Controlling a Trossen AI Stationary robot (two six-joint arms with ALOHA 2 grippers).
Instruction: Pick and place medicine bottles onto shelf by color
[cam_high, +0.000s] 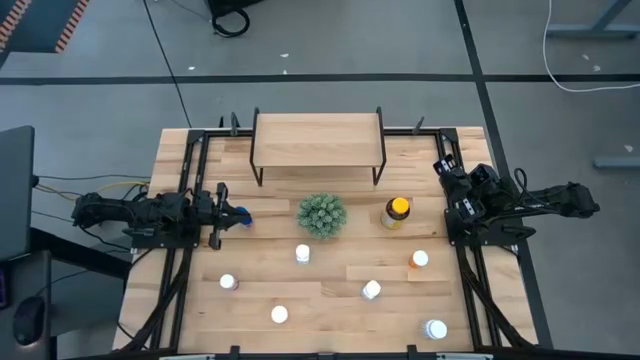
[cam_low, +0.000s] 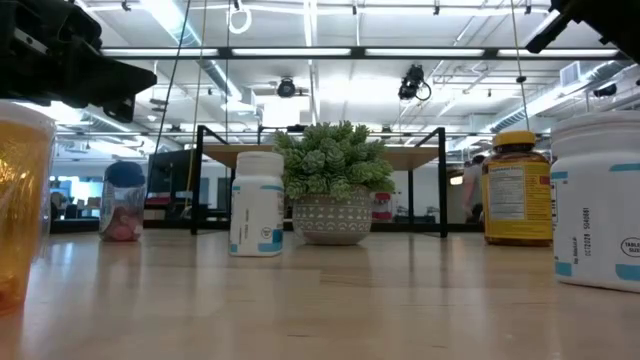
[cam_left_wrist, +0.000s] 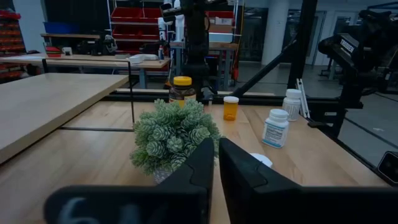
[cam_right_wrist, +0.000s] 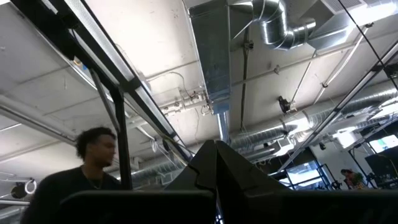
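Observation:
The shelf (cam_high: 316, 140), a light-wood board on thin black legs, stands at the table's far middle. In front of it sit a green plant ball (cam_high: 321, 215) and an amber bottle with a yellow cap (cam_high: 397, 211). An orange bottle (cam_high: 418, 259) and several white-capped bottles (cam_high: 302, 254) (cam_high: 371, 290) (cam_high: 279, 315) stand upright on the near half. A blue bottle (cam_high: 243, 217) stands on the table just beyond my left gripper (cam_high: 222, 215), which is level, shut and empty. My right gripper (cam_high: 445, 172) waits at the right edge, shut, tipped up toward the ceiling (cam_right_wrist: 216, 149).
Black rails run along both sides of the table (cam_high: 190, 290). A white-capped bottle with an orange body (cam_high: 228, 283) and a white one (cam_high: 435, 328) stand near the front edge. In the right wrist view a person (cam_right_wrist: 93, 168) shows beyond the table.

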